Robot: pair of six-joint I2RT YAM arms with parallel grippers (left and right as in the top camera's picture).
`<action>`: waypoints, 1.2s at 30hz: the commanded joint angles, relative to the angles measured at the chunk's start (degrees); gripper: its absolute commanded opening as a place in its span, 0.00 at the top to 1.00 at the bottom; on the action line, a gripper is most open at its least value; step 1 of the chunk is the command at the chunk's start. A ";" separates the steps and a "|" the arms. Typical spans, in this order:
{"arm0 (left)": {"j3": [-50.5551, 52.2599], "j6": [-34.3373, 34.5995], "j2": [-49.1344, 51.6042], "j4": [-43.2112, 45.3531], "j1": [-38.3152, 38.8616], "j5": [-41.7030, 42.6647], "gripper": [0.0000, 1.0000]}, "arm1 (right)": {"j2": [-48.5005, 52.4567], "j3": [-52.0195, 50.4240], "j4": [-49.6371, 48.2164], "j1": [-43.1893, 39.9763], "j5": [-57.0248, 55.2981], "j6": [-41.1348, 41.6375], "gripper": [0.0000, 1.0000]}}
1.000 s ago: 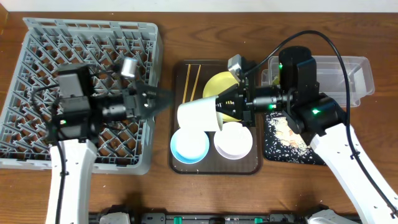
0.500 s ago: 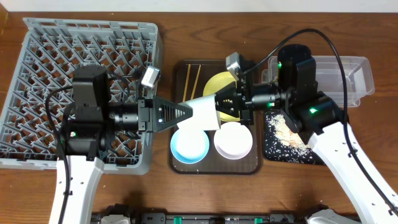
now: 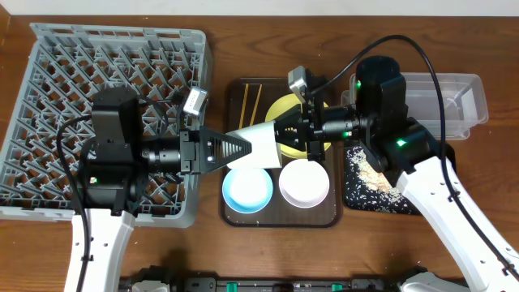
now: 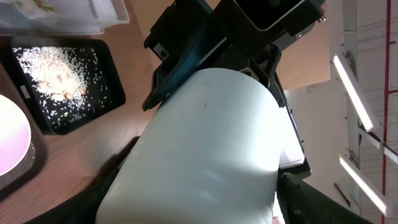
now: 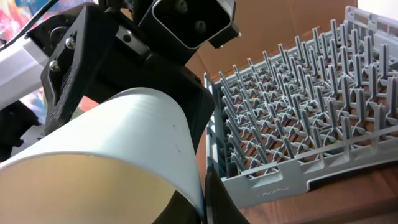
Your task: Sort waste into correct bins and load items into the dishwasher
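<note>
White cup (image 3: pixel 258 147) is in mid-air on its side, strung between my two claws over the brown tray (image 3: pixel 277 221). My right claw (image 3: pixel 285 138) is pinching it by the rim, one finger down the outside wall and (I assume) the other inside the mouth. That grip leaves the closed end poking out toward my left claw (image 3: pixel 231 152), which is the whole point: it looks like a handoff. My left fingers sit on either side of the cup body, but I honestly can't tell if they're squeezing or just flanking it. The dish rack (image 3: pixel 49 65) is behind my left claw and probably an awkward stretch for my right one, so passing makes sense. Blue bowl (image 3: pixel 247 189) and white bowl (image 3: pixel 304 183) sit on the tray just below both claws, not yet loaded.
</note>
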State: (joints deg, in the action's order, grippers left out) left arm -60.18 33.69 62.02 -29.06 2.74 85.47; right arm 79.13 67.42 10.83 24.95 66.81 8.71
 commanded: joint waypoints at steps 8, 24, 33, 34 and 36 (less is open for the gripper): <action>-0.92 -0.70 -1.38 0.50 0.61 2.08 0.29 | 1.09 0.55 -1.29 1.64 -4.48 0.92 0.99; -0.92 -14.10 -1.38 -8.87 -0.31 -28.70 0.38 | 0.59 0.55 1.84 -11.78 -4.28 6.08 0.45; -4.87 -14.82 -1.49 -29.33 -8.20 -59.34 0.39 | 0.59 0.52 12.52 -12.37 -6.86 2.12 0.44; -5.55 -14.82 -1.49 -31.65 -9.11 -63.63 0.39 | 0.59 0.50 13.33 -12.22 -7.04 1.53 0.44; -6.45 -14.62 -1.49 -35.71 -11.10 -72.70 0.40 | 0.59 0.50 14.71 -12.09 -7.04 0.33 0.44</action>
State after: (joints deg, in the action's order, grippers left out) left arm -63.81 20.21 61.17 -62.19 -6.13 30.79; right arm 79.88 67.44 24.82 12.38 60.45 11.64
